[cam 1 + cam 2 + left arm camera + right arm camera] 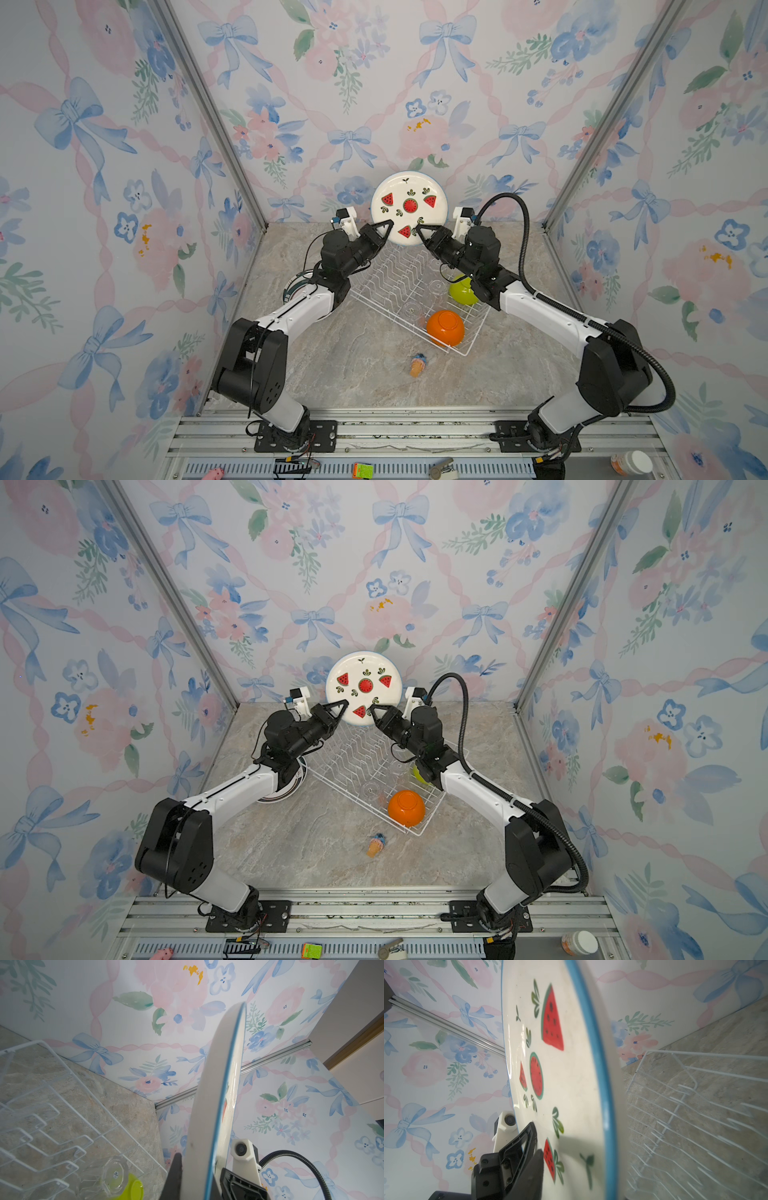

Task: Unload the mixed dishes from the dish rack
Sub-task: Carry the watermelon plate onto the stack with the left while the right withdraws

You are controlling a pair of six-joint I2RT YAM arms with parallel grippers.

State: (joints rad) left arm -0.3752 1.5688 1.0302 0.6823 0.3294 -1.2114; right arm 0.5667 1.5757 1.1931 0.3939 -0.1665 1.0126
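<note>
A white plate (409, 208) (363, 688) printed with watermelon slices stands upright in the air above the far end of the dish rack (465, 353) (419, 833). My left gripper (390, 226) (345, 706) (199, 1165) is shut on its lower left rim, which shows edge-on in the left wrist view as the plate (218, 1095). My right gripper (419, 230) (373, 710) (577, 1167) is open, jaws parted around the lower right rim of the plate (560, 1084). In the rack lie an orange bowl (444, 328) (406, 808), a lime-green bowl (461, 291) (133, 1188) and clear glasses (411, 309) (115, 1174).
Another plate (295, 286) (291, 789) lies flat on the table under my left forearm. A small orange-and-blue toy (417, 363) (377, 843) lies in front of the rack. The flowered back wall is close behind the raised plate. A white-capped bottle (631, 461) stands on the front rail.
</note>
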